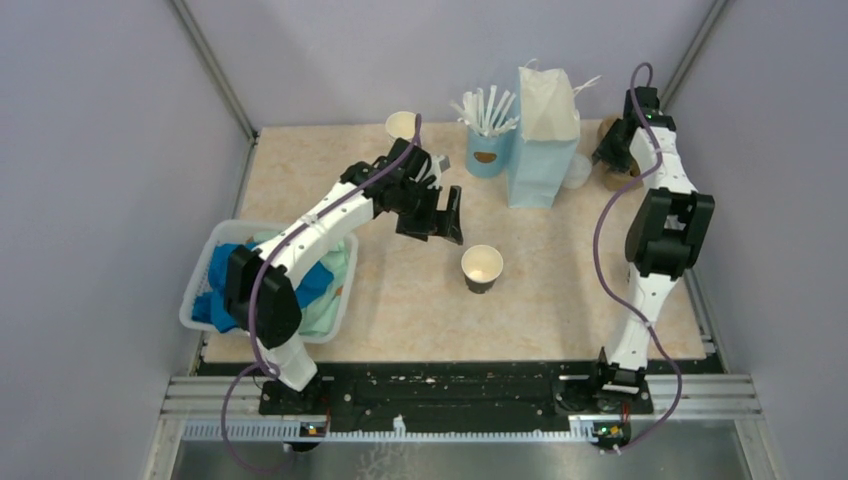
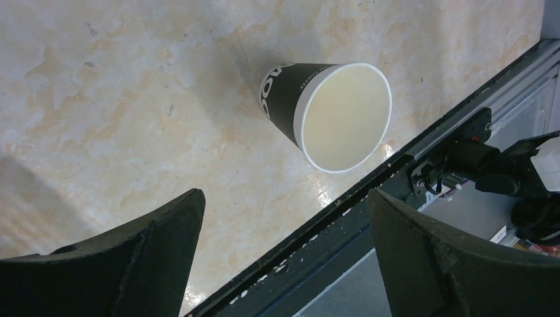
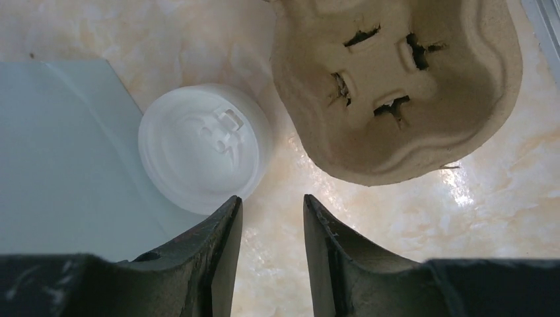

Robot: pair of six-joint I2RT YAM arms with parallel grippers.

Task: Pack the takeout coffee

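A lidless cream-and-black paper cup (image 1: 481, 267) stands mid-table; in the left wrist view it (image 2: 337, 115) is ahead of the fingers. My left gripper (image 1: 446, 220) hovers just behind and to the left of it, open wide and empty (image 2: 284, 198). A round white plastic lid (image 3: 203, 146) lies between the light blue paper bag (image 3: 66, 152) and a cardboard cup carrier (image 3: 396, 86); whether a cup is under it does not show. My right gripper (image 3: 271, 198) hovers near the lid's edge, jaws a little apart, empty; it is at the back right (image 1: 612, 145).
A second lidless cup (image 1: 401, 125) stands at the back. A light blue cup of white sticks (image 1: 488, 140) stands left of the bag (image 1: 545, 135). A white basket (image 1: 200, 290) of blue and green cloths sits at the left edge.
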